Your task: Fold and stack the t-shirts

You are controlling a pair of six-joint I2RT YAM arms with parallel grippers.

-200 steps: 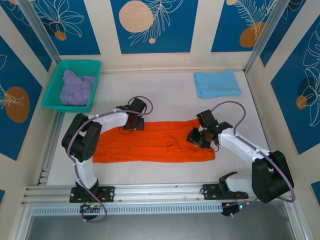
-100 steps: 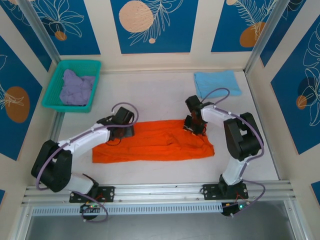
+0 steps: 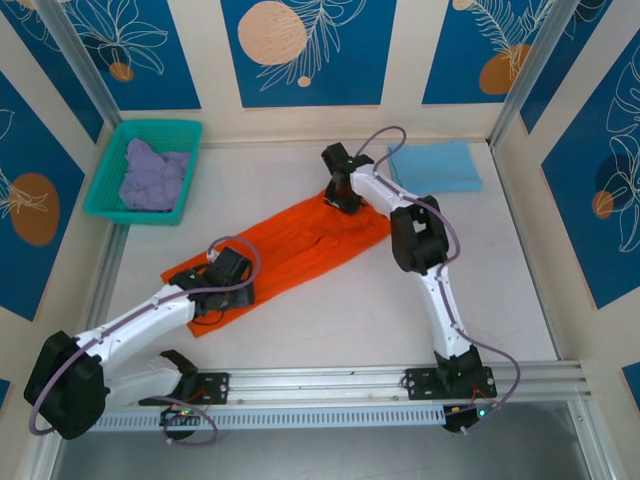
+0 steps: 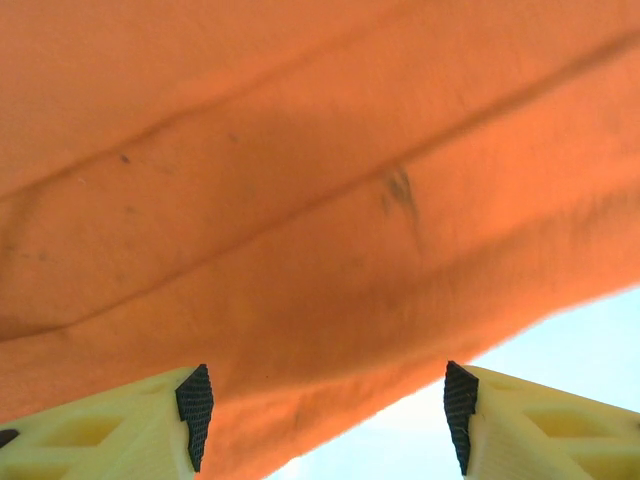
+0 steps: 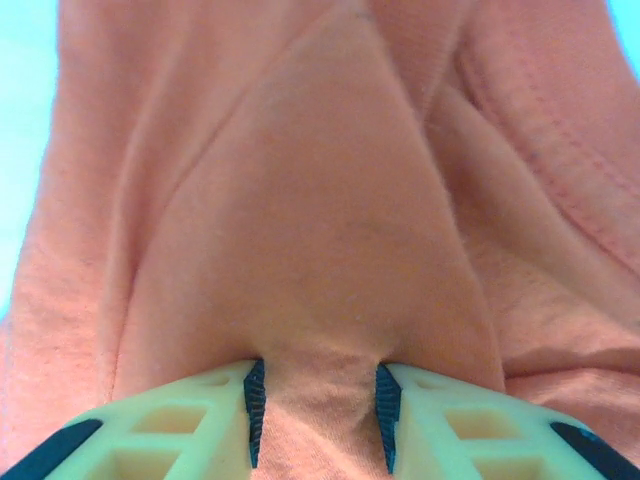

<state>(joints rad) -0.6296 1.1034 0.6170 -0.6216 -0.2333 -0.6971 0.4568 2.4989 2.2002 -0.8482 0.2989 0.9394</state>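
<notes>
Orange shirt [image 3: 295, 248]: folded into a long narrow strip, flat on the white table [image 3: 330, 325]. Long axis runs on a diagonal, near-left end to far-right end. Far-right end points toward the blue shirt [image 3: 435, 166] and stops just short of it. Near-left end lies by the left arm's wrist.

Cloth is soft matte knit. Shallow creases and fold lines run lengthwise. A stitched hem shows in the right wrist view. Strip edges are roughly parallel, corners soft.

Right pincer [image 5: 318, 400]: at the far-right end of the strip, jaws part open, pressed on the orange cloth with none pinched. The cloth lies by the dark ribbed pads [image 5: 255, 398] in a peaked ridge.

Left pincer [image 4: 327, 405]: over the near-left end, jaws standing wide. The shirt's edge lies between them, and pale table shows beside the right-hand pad [image 4: 459, 410]. Nothing clamped.

Blue shirt: folded into a neat flat rectangle, far right of the table. Lavender shirt [image 3: 152, 176]: crumpled heap in the teal mesh basket [image 3: 150, 126], far left.

Change from a second ago: the strip then lay crosswise, parallel to the near edge, mid-table. It has since pivoted, the right end swinging away toward the back and the left end drawn nearer and leftward. The right arm is now stretched far out; the left arm has pulled back low and left. Blue shirt, lavender shirt and basket unmoved.
</notes>
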